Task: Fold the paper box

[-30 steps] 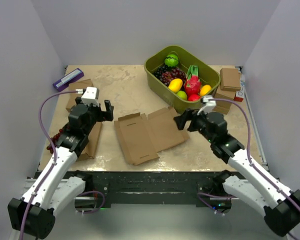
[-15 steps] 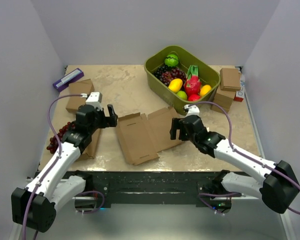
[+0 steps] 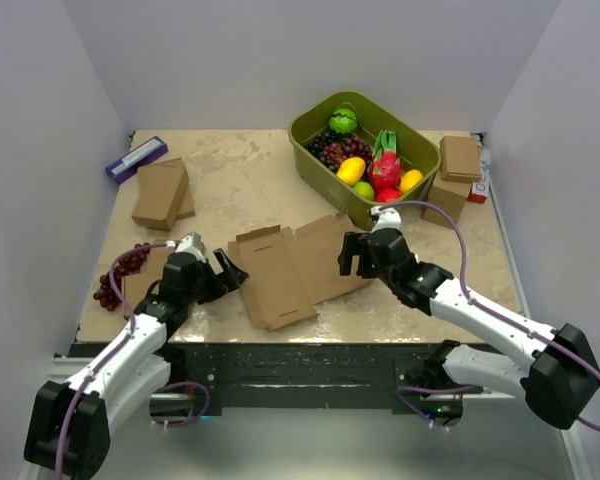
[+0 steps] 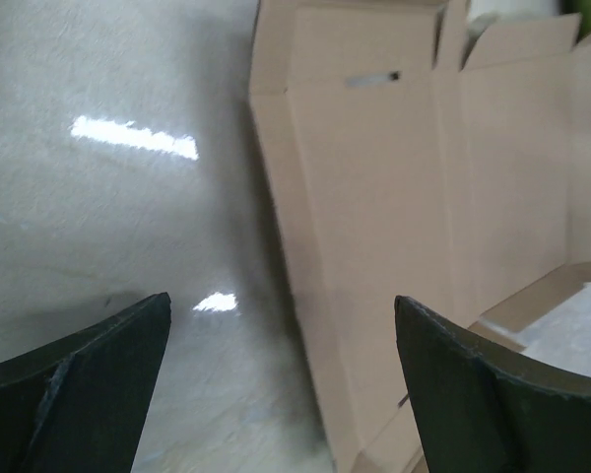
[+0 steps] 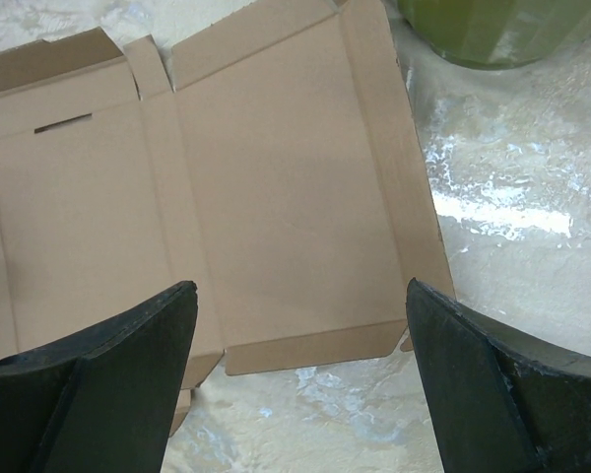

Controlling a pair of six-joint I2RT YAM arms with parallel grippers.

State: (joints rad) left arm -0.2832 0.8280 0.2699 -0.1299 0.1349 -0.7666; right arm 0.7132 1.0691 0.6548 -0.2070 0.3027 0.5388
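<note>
Top external: one flat paper box [image 3: 290,268]; left gripper [image 3: 227,277] and right gripper [image 3: 352,255], two in all, both spread wide, empty.

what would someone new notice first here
The paper box lies flat and unfolded in the middle of the table, with the open left tool close by its left edge and the open right tool over its right side. Behind it to the right, an olive-green tub holds bright fruit.

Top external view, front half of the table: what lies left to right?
Loose bunch of grapes → left gripper, open → paper box, lying flat → right gripper, open, above its right panel.
</note>
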